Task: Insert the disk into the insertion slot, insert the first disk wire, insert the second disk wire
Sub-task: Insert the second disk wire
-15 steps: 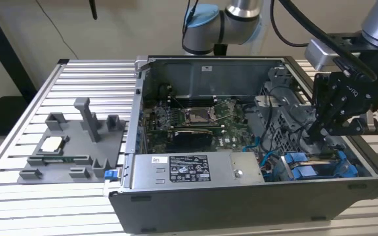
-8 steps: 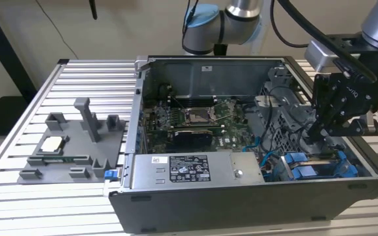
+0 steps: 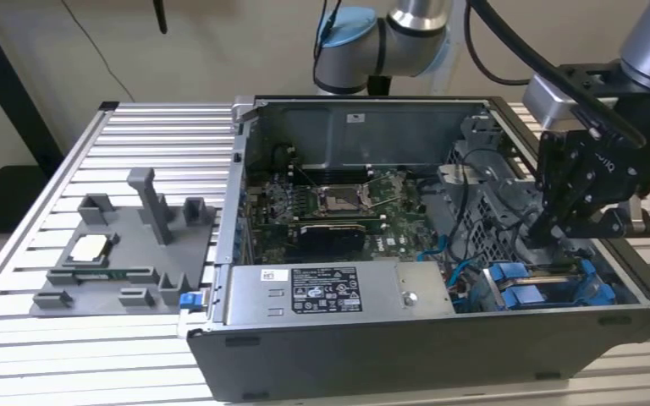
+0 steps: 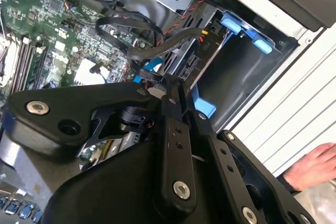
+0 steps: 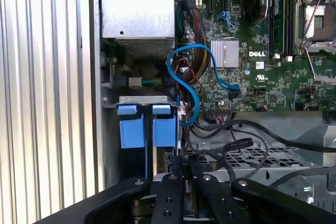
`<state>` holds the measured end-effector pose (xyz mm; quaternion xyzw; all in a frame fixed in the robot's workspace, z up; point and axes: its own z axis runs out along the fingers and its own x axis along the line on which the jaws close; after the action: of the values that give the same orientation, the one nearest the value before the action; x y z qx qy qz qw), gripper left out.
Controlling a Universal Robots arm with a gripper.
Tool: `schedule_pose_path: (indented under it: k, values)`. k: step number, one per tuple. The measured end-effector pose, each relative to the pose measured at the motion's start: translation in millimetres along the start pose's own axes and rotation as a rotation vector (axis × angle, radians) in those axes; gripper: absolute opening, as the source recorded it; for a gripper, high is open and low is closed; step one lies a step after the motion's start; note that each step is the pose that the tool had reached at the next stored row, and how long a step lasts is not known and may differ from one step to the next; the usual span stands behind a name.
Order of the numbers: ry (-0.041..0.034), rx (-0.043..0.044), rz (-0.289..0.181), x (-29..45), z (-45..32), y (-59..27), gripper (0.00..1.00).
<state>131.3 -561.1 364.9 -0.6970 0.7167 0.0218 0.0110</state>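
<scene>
Disk [image 5: 164, 166] mostly behind fingers [image 5: 173, 174]

you'll find little plainly readable: the white sticker [image 3: 325, 290] on the power supply box [image 3: 421, 296] holds tiny print, the motherboard [image 3: 337, 207] just beside that box bears a readable white DELL logo, and the gripper [image 3: 551, 233] above that box's end carries faint lettering.

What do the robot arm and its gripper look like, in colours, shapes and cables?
The arm has silver tube segments, light blue joint caps and black cables alongside. The gripper is matte black, built from flat linkage bars with silver screws and pins, under a grey wrist block.
</scene>
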Motion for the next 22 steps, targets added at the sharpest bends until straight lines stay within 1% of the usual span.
schedule_pose_path:
  k: [2,7,9,12,19,22]
  values:
    - [0.0018,0.0018,0.0,1.4,1.2,-0.1,0.16]
    - [0.0035,0.0062,0.0,7.1,4.8,-0.8,0.16]
    - [0.0037,0.0105,0.0,8.5,6.6,-1.2,0.16]
    - [0.004,0.0221,-0.002,8.9,8.7,-1.6,0.16]
    - [0.0029,0.0564,-0.007,9.2,14.3,-2.4,0.16]
    - [0.0033,0.0646,-0.008,9.3,17.0,-2.4,0.16]
